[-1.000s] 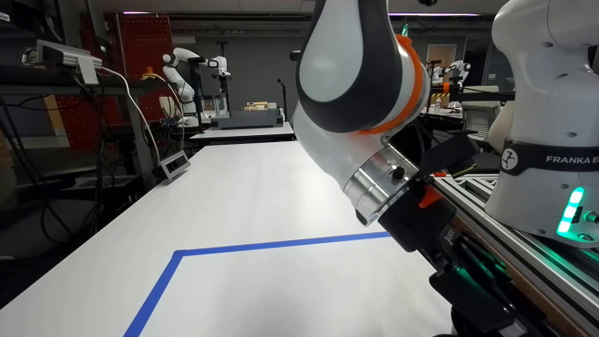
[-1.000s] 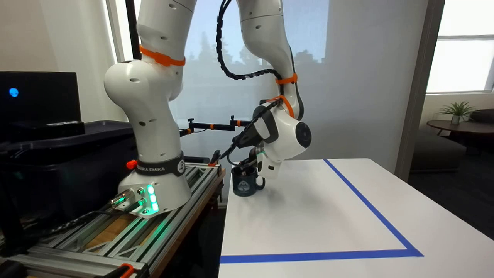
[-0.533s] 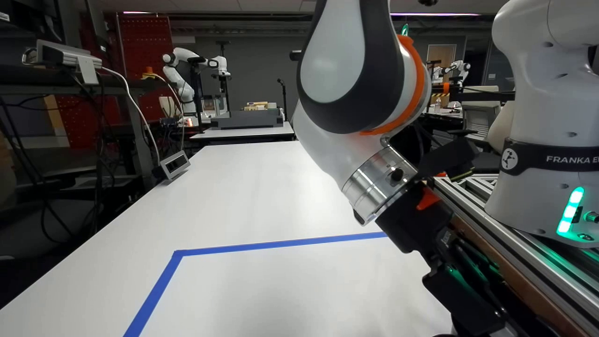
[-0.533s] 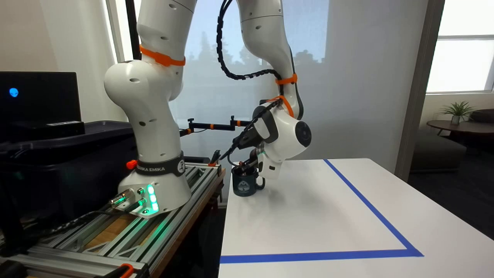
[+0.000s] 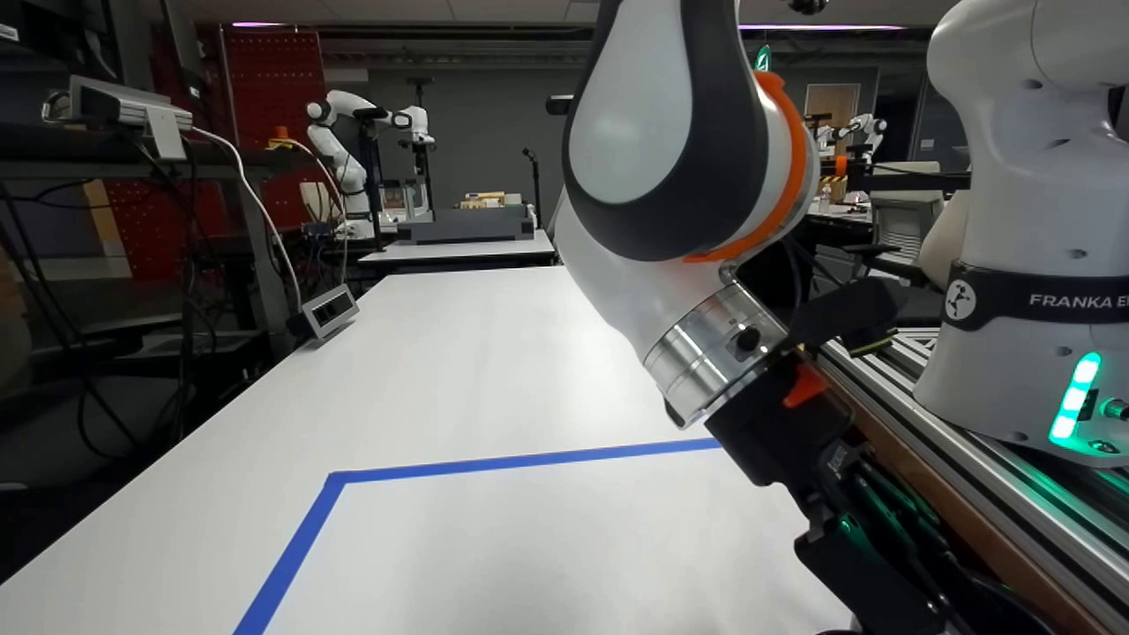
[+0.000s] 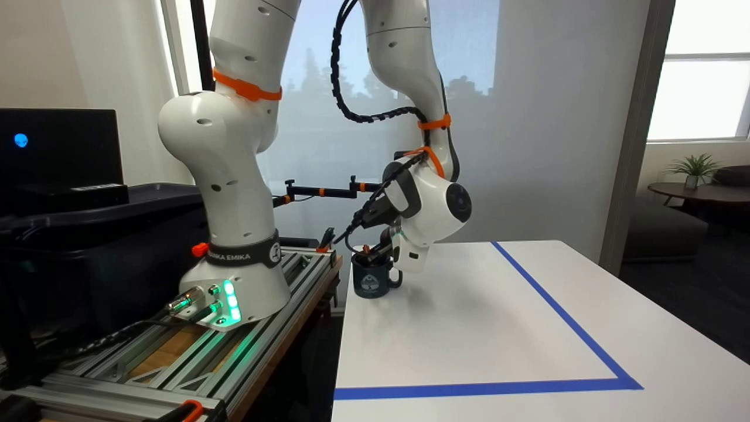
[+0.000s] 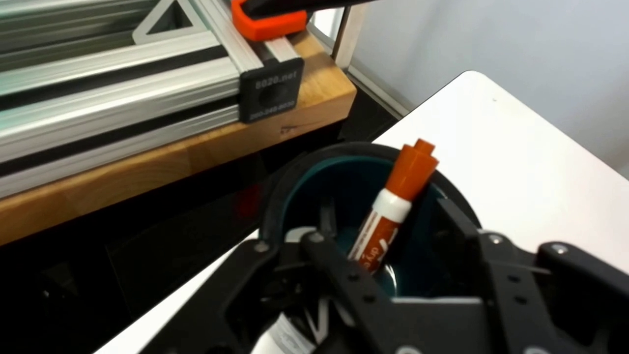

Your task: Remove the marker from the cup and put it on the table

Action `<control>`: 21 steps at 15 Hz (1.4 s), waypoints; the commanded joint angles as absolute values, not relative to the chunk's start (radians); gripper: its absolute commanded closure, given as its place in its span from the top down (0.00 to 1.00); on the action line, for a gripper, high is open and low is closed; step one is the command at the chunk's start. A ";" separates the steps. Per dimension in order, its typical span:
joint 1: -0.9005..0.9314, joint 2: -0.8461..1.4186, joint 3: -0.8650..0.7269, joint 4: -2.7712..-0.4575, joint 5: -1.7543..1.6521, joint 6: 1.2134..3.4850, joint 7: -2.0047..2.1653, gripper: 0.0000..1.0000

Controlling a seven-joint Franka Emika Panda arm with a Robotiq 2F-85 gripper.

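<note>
The dark cup (image 6: pixel 370 282) stands upright on the white table (image 6: pixel 469 328) near its edge by the robot base. In the wrist view I look into the cup (image 7: pixel 275 206) with its teal inside. The marker (image 7: pixel 376 236), with an orange-red cap and white band, leans in the cup, its cap above the rim. Its cap also shows in an exterior view (image 6: pixel 366 249). My gripper (image 7: pixel 385 209) is tilted over the cup, fingers apart on either side of the marker, with a gap at the right finger. The marker's lower end is hidden behind the left finger.
Blue tape (image 5: pixel 529 460) marks a corner on the table. The robot's metal-rail base (image 7: pixel 123 108) with a wooden edge stands beside the cup across a dark gap. An orange-and-black clamp (image 7: pixel 268 22) sits on the rail end. A wall (image 7: pixel 540 49) lies behind.
My gripper has shifted slightly, a little to the left and down in an exterior view. The marker's cap shows more clearly beside the gripper. The cup has not moved.
</note>
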State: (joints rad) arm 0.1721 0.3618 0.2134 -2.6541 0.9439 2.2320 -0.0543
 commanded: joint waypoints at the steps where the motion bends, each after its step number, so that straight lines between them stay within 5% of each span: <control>1: 0.192 0.373 0.224 -2.651 0.989 2.274 -0.068 0.50; 10: 0.200 0.403 0.239 -2.634 1.050 2.301 -0.098 0.40; 13: 0.204 0.407 0.238 -2.630 1.056 2.301 -0.101 0.04; 14: 0.205 0.408 0.238 -2.630 1.056 2.302 -0.102 0.00; 16: 0.205 0.411 0.239 -2.630 1.060 2.303 -0.109 0.00; 18: 0.206 0.412 0.239 -2.631 1.066 2.302 -0.115 0.20; 21: 0.211 0.407 0.242 -2.626 1.080 2.300 -0.115 0.36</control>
State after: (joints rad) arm 0.1893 0.3835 0.2405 -2.6330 1.0419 2.2671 -0.0859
